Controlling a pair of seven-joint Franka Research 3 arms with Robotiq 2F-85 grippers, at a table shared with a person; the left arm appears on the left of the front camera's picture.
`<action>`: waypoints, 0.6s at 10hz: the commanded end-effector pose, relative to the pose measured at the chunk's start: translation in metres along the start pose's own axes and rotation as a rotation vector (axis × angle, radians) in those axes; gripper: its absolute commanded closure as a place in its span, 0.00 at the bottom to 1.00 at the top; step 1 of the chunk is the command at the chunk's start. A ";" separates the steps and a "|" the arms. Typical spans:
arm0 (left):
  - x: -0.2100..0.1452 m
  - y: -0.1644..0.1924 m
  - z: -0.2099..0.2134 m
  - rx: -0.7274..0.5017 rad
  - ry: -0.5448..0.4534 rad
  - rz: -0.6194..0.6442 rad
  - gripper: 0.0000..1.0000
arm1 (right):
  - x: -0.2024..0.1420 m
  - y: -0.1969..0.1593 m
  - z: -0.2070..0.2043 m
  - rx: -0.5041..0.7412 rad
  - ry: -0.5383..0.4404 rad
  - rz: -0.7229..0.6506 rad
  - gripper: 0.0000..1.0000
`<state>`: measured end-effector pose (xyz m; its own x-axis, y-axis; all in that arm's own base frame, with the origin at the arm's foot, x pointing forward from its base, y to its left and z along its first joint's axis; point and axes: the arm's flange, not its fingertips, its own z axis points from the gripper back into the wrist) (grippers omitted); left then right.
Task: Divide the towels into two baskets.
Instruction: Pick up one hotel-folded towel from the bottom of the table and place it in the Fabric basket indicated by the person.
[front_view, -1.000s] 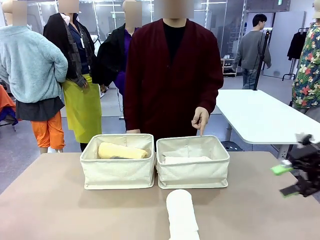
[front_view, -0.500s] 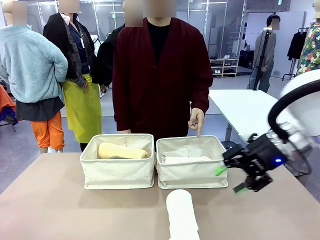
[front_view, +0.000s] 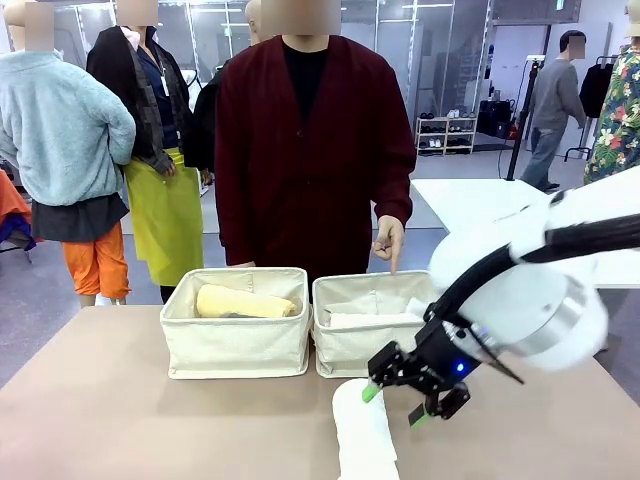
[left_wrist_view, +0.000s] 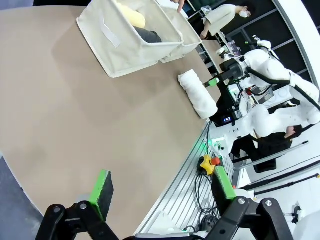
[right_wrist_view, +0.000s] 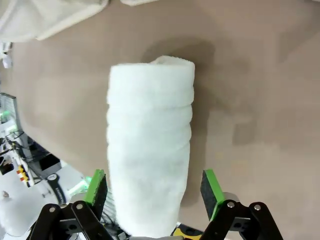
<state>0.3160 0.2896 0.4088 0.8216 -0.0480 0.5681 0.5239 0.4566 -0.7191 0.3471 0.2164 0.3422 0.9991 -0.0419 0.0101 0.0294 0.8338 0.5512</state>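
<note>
Two cream baskets stand side by side at the far middle of the table. The left basket (front_view: 238, 345) holds a pale yellow towel (front_view: 246, 301) lying over a dark grey towel (left_wrist_view: 148, 34). In the right basket (front_view: 352, 350) lies a pale towel (front_view: 373, 319) whose colour I cannot tell. A white rolled towel (front_view: 361, 435) lies on the table in front of the right basket. My right gripper (front_view: 396, 404) is open over its far end, with the white towel (right_wrist_view: 150, 150) between the green pads. My left gripper (left_wrist_view: 162, 187) hangs open over the table's edge, holding nothing.
A person in a dark red cardigan stands behind the baskets, one hand (front_view: 389, 240) pointing down at the right basket. The brown tabletop (front_view: 110, 410) spreads bare to the left. The baskets (left_wrist_view: 127, 42) and the white towel (left_wrist_view: 198, 93) lie far from my left gripper.
My right arm has swung in from the right edge, leftward and down, to the white towel. The person has shifted slightly left, still pointing at the right basket.
</note>
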 end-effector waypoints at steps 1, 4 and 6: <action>-0.003 -0.005 0.000 -0.003 -0.011 -0.005 0.00 | -0.025 -0.012 -0.024 -0.037 -0.001 -0.042 0.05; -0.003 -0.005 0.000 -0.003 -0.011 -0.005 0.00 | -0.028 -0.005 -0.045 -0.017 -0.001 -0.029 0.05; -0.003 -0.005 0.000 -0.003 -0.011 -0.005 0.00 | -0.026 0.000 -0.059 -0.019 0.017 -0.017 0.05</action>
<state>0.3161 0.2895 0.4088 0.8216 -0.0483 0.5680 0.5240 0.4564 -0.7191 0.3341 0.2457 0.3059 0.9990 -0.0404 -0.0199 0.0448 0.8452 0.5326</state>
